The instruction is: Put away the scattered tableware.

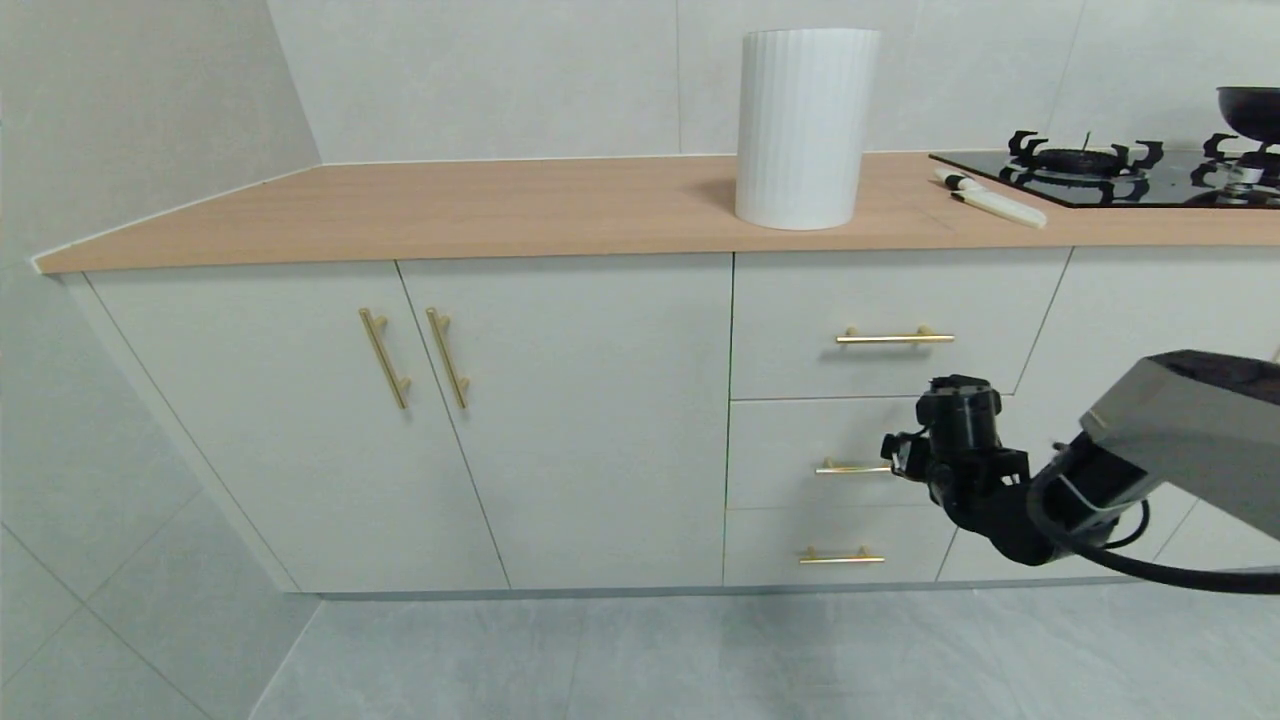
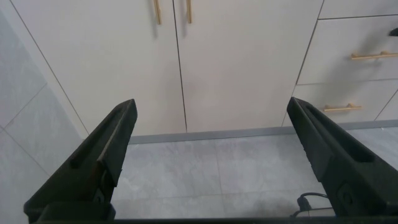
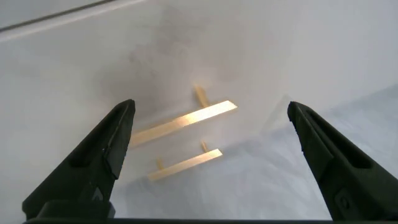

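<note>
Right gripper (image 3: 209,109), jaws wide, drawer handle (image 3: 186,122) ahead

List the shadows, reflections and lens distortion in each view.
Head view: soft light; the left edge of the cabinet bows, a wide-lens bend; the white ribbed cylinder casts a faint shadow leftward; the glass hob mirrors its grates. Right wrist view: a smudgy shadow on the drawer front by the gleaming gold handle. Left wrist view: a soft shadow around the upper drawer handle.
</note>
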